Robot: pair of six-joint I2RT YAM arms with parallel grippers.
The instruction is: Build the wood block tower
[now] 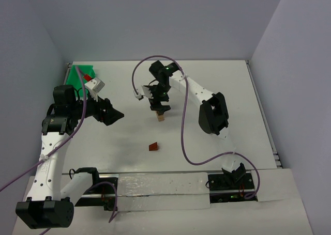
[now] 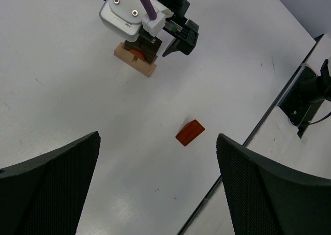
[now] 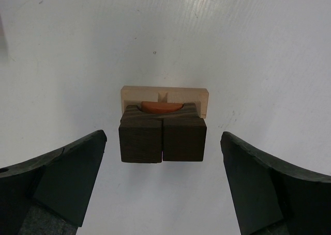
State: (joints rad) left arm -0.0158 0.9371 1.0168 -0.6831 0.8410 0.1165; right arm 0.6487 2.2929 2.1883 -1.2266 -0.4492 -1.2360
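Right pincer [image 3: 162,147]: spread wide, one finger on either side of the tower [image 3: 163,126], touching neither side. It hangs directly over the tower, a posture that suits either releasing a piece or lining up on one; which cannot be told.

Tower: stands near the middle of the table [image 1: 232,90]. A tan base block [image 3: 165,94] lies flat, a reddish piece [image 3: 161,106] with a curved top sits on it, and two dark blocks [image 3: 140,140] stand side by side, touching, over that piece. The dark pair looks square and level from above.

Left pincer [image 2: 158,139]: also spread, holding nothing, poised off to the left and aimed across the table toward the wedge [image 2: 190,132]. The wedge lies alone on the table, nearer the arm bases and well apart from the tower. In my judgement it is the remaining piece.

Surroundings: a green tray [image 1: 87,72] sits at the far left corner, out of the work. A purple cable [image 1: 183,137] loops from the right arm beside the tower and wedge; judged a possible snag if the left arm crosses. The right arm itself blocks access from above.
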